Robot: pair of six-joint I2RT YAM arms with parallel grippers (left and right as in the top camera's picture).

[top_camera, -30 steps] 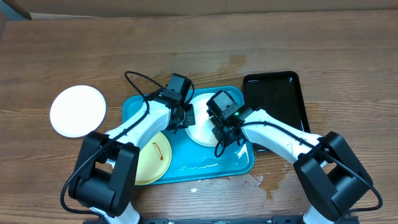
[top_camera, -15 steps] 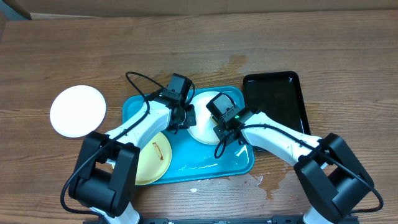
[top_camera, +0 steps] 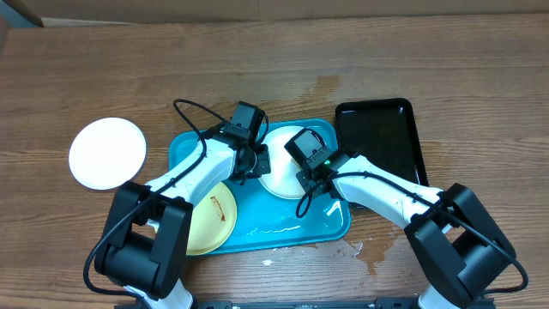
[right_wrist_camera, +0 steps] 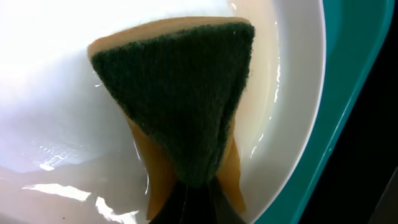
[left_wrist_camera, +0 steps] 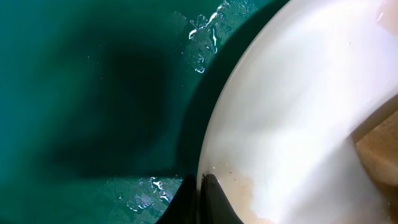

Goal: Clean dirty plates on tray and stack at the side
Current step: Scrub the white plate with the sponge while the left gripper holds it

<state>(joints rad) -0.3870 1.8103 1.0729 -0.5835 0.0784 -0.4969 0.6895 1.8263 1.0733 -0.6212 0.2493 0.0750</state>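
Now | left claw [left_wrist_camera: 200, 194] pinches plate [left_wrist_camera: 298, 118] rim | sponge [right_wrist_camera: 180, 93] near tray [right_wrist_camera: 340, 112] edge

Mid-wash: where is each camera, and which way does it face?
Overhead: fixed above the table, facing straight down at the tray; left arm and right arm meet over the white plate.
Left wrist: on the left arm, facing down at the plate's rim; left gripper pinches it.
Right wrist: on the right arm, facing down past the right gripper at the sponge on the plate.
Shared: both wrist views show plate, tray, sponge.
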